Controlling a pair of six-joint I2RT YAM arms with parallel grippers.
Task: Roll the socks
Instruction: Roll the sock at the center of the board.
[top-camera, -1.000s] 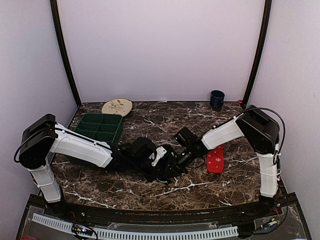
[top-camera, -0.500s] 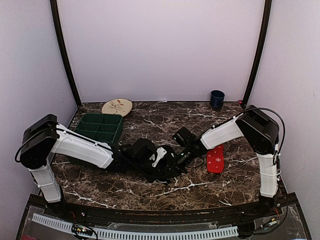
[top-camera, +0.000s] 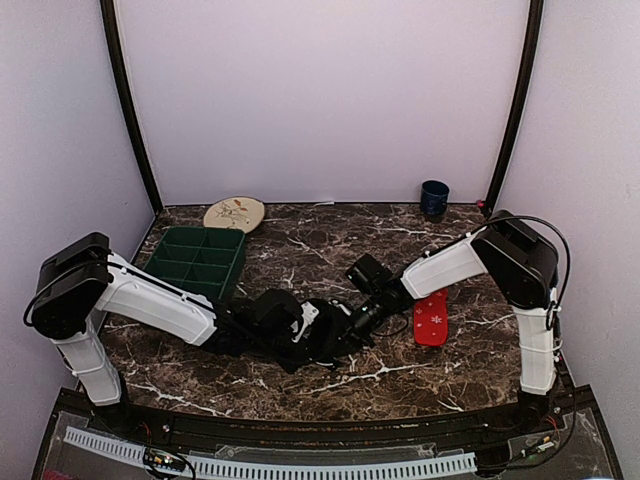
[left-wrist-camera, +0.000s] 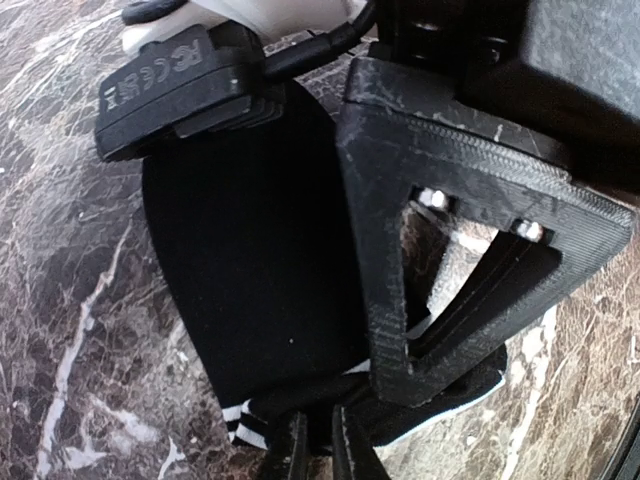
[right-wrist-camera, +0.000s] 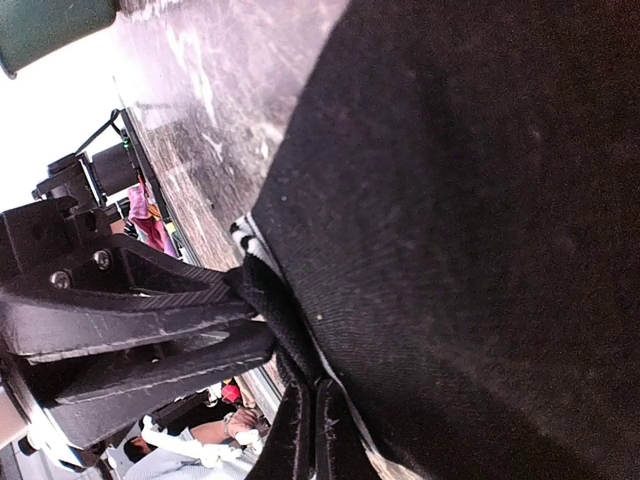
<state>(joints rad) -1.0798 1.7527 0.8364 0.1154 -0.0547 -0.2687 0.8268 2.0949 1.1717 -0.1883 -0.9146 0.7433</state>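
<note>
Left wrist feed: I see the black sock (left-wrist-camera: 250, 270) lying flat on the dark marbled table (left-wrist-camera: 60, 300), its white-striped cuff (left-wrist-camera: 246, 427) toward the bottom of frame. The right gripper (left-wrist-camera: 398, 385) lies over the sock's right side, fingers together on the cuff edge. From below, the left gripper (left-wrist-camera: 320, 452) meets that cuff, tips slightly apart.

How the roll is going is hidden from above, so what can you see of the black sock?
The black sock is dark knit fabric with white stripes at the cuff, lying mostly flat on the marble table. The left tool is part open and the right tool is shut on its bunched cuff end, which lifts between them.
</note>
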